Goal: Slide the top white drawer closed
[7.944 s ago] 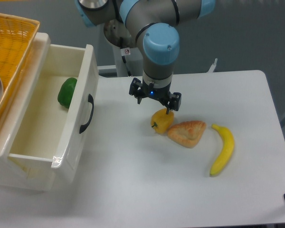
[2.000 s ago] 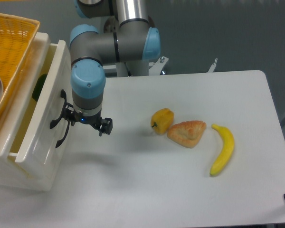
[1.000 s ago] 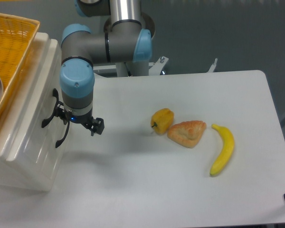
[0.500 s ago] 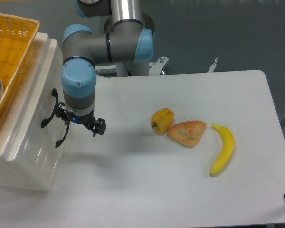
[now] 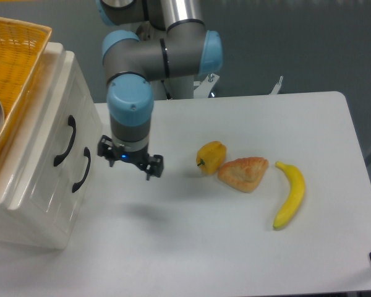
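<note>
The tabletop [image 5: 247, 247] is the biggest thing here, a pale white sheet running from the near edge to the far right corner, with a grey wall behind it and my own base mounted at its far side. At the left stands the white cabinet [image 5: 25, 204], and the top white drawer [image 5: 52, 117] sits flush in its face, its curved black handle [image 5: 64, 141] lined up just above and to the left of the lower drawer's handle [image 5: 81, 169]; I judge the slide finished. A yellow wicker basket [image 5: 12, 68] rests on the cabinet's top. My end effector [image 5: 130, 162] hangs just right of the cabinet front, apart from both handles, fingers spread and holding nothing. What could go wrong from here, as I judge it: if I swing low and left, a finger could catch one of those protruding handles and drag a drawer back out, undoing the work; if I sweep low to the right, I could knock the yellow pepper [image 5: 211, 157], which lies near me, into the pastry [image 5: 242, 172] it touches. The banana [image 5: 290, 193] lies just right of the pastry, least at risk. Lifting clear first looks safest.
</note>
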Motion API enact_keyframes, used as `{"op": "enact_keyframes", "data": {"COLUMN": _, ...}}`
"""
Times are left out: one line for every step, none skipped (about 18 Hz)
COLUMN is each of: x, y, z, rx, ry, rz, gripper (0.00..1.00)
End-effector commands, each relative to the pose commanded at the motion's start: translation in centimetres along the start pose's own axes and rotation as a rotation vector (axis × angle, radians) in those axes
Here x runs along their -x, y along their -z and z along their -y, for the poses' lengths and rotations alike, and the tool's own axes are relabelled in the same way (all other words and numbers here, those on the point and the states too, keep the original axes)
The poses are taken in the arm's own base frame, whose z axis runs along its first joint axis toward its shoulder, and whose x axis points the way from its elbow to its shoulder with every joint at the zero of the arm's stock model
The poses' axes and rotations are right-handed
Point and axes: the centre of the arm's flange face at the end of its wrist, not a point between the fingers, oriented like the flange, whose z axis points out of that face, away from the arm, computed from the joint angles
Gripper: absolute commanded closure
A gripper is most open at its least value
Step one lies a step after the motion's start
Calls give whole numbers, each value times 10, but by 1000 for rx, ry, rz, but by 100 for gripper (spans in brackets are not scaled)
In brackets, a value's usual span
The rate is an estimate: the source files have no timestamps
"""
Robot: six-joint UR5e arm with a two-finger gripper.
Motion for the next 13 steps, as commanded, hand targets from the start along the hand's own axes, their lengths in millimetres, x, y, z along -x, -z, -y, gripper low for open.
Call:
{"op": "enact_keyframes", "data": {"x": 13, "y": 2, "z": -5, "rx": -3, "ry": -11, "rz": 3, "gripper": 0}}
{"op": "enact_keyframes", "data": {"x": 27, "y": 4, "z": -11, "rx": -3, "ry": -11, "rz": 7, "gripper": 0}}
{"op": "enact_keyframes", "data": {"x": 41, "y": 6, "z": -18, "rx": -5, "ry": -8, "rz": 9, "gripper": 0}}
{"op": "enact_keyframes", "data": {"x": 54, "y": 8, "z": -24, "rx": -6, "ry": -16, "rz": 11, "gripper": 0}}
{"op": "enact_keyframes", "data": {"x": 68, "y": 10, "z": -31, "rx": -8, "ry": -32, "rz": 12, "gripper": 0}}
{"op": "enact_keyframes", "data": {"x": 80, "y": 10, "z": -37, "rx": -9, "ry": -53, "rz": 13, "gripper": 0}}
{"op": "enact_keyframes", "data": {"x": 93, "y": 13, "z": -44, "rx": -10, "ry": -63, "rz": 19, "gripper": 0}}
{"op": "enact_keyframes", "data": {"x": 108, "y": 15, "z": -54, "rx": -5, "ry": -69, "rz": 29, "gripper": 0}}
{"op": "enact_keyframes", "data": {"x": 121, "y": 17, "z": -63, "rx": 8, "ry": -82, "rz": 41, "gripper": 0}}
{"op": "enact_keyframes", "data": {"x": 131, "y": 17, "z": -71, "rx": 30, "ry": -103, "rz": 55, "gripper": 0}}
{"op": "enact_keyframes", "data": {"x": 143, "y": 17, "z": -81, "rx": 52, "ry": -123, "rz": 67, "gripper": 0}}
{"op": "enact_keyframes", "data": {"x": 154, "y": 18, "z": -91, "rx": 63, "ry": -132, "rz": 72, "gripper": 0}}
{"op": "enact_keyframes", "data": {"x": 165, "y": 20, "z": -100, "rx": 69, "ry": -139, "rz": 67, "gripper": 0}}
